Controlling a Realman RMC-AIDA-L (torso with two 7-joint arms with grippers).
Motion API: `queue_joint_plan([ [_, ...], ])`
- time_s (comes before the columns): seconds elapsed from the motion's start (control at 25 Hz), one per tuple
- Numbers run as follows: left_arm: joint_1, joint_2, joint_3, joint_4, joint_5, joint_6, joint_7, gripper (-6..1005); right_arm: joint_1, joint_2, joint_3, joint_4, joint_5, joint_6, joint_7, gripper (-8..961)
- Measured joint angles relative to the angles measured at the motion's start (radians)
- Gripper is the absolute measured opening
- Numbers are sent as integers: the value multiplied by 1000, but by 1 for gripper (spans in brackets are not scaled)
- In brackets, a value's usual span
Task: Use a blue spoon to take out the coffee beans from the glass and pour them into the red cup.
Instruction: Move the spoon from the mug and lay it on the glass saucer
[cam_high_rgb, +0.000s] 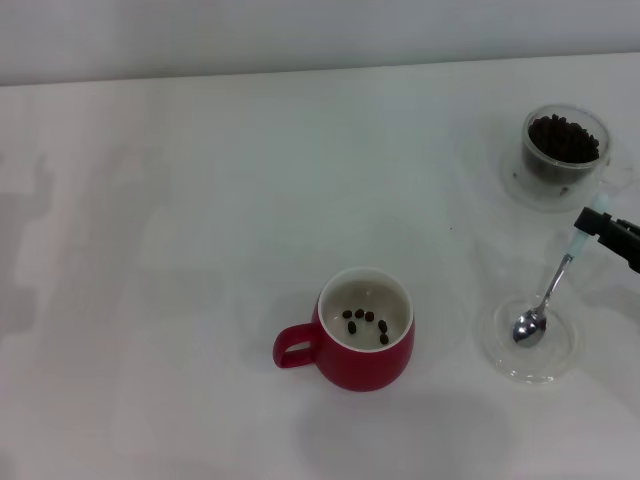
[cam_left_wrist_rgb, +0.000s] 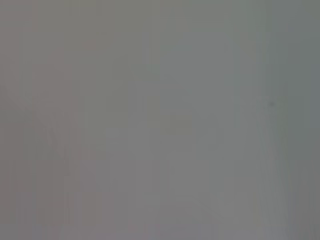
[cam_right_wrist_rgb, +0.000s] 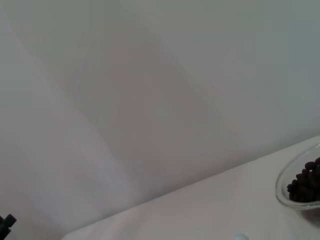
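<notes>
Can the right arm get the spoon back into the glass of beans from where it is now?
Probably yes. The right gripper holds the spoon by its handle, bowl resting in the clear dish. The glass sits just beyond on the same side, its top open, with nothing between.

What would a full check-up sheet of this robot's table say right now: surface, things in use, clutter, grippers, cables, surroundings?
Surface: white table, no spills seen.
Red cup: upright at front centre, handle toward the robot's left, six coffee beans inside.
Glass: far right, nearly full of beans, standing on a clear saucer.
Blue spoon: bowl empty, resting in the shallow clear dish, handle raised.
Clutter: nothing seen.
Right gripper: at the right edge, holding the spoon's handle end.
Left gripper: not in view.
Cables: nothing seen.
Surroundings: plain pale wall behind the table.
</notes>
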Motion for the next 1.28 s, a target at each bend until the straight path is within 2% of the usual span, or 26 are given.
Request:
queue_joint_plan([
  [1.0,11,-2,7,0,3,0,2,564,0,7,-4,11,-29,-64,-5,151],
  [1.28,16,-3,7,1,3,1,2,563,4,6,-5,11,-33,-76,-7,186],
])
